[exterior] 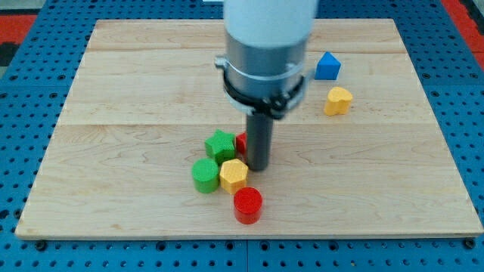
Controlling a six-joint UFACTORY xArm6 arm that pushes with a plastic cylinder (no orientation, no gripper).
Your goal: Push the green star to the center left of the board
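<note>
Item: small green star-shaped block (220, 144), rigid, light, likely slides easily on my pale wooden surface (113, 91); sits below centre. My tip (259, 168), a bare rod pinching nothing, stands just right. Contact point: its right face, clear of the yellow hexagonal block (234, 174).

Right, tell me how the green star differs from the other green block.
The green star has a pointed outline; the green cylinder is round. The star lies nearer the view's top, close to the left of my tip; the cylinder lies below it, farther from my tip. The star sits beside a partly hidden red block; the cylinder sits beside the yellow hexagonal block. Both share the same green.
</note>
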